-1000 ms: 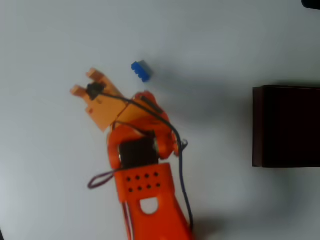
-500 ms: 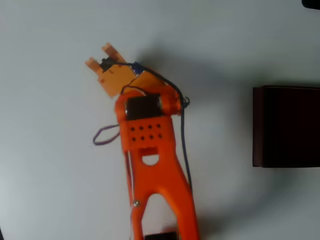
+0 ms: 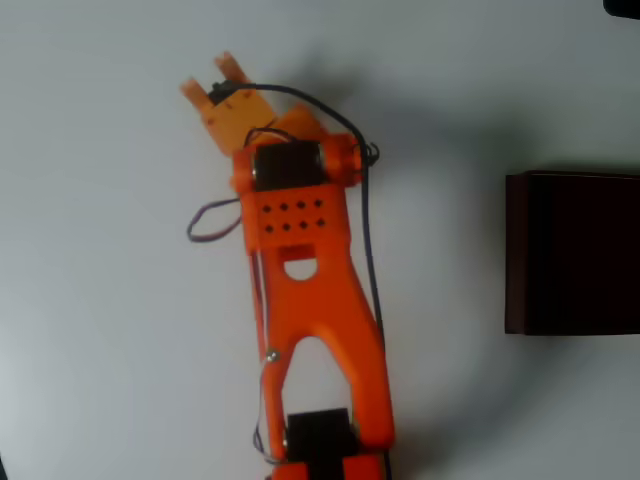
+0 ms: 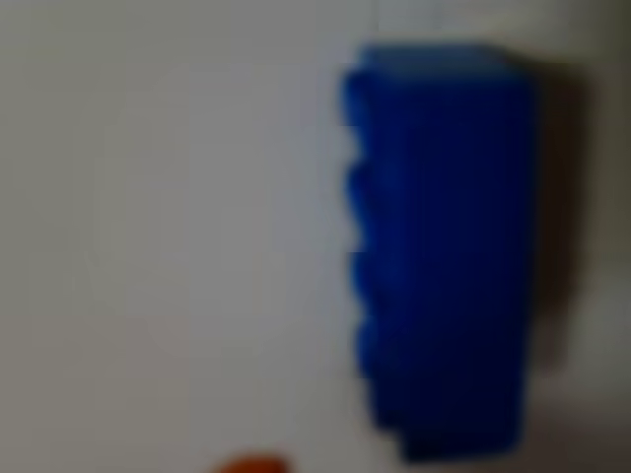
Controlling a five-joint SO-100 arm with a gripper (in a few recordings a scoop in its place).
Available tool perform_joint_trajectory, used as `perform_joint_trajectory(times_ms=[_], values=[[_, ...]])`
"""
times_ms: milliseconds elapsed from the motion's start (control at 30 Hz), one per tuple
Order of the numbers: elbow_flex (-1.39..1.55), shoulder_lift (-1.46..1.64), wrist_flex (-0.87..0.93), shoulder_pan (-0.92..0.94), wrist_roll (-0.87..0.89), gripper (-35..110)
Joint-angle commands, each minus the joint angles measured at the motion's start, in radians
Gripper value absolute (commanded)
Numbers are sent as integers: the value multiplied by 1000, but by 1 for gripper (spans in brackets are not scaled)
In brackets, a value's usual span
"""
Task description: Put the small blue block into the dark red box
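Observation:
The small blue block (image 4: 444,256) looms large and blurred in the wrist view, standing right of centre on the white table with its studs along its left side. In the overhead view my orange arm covers the block. My gripper (image 3: 212,78) sits at the upper left there, its two fingertips (image 3: 229,67) apart and nothing visible between them. An orange bit of the gripper (image 4: 251,463) peeks in at the bottom of the wrist view. The dark red box (image 3: 575,255) stands at the right edge of the overhead view, far from the gripper.
The white table (image 3: 100,300) stretches all around the arm. A dark cable (image 3: 366,250) runs along the arm's right side, and a small wire loop (image 3: 205,222) sticks out on its left. A dark object (image 3: 625,6) shows at the top right corner.
The arm has stretched toward the top of the overhead view, carrying the gripper up and a little right. The blue block, visible a second ago, is now covered by the arm.

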Motion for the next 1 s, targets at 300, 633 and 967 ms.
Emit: perform_joint_trajectory(times_ms=[300,633,967], values=[[-193,-103,74,-26,57,21],[-460,-276,235,-9,32,0],[-451,80,495,206,-238,1]])
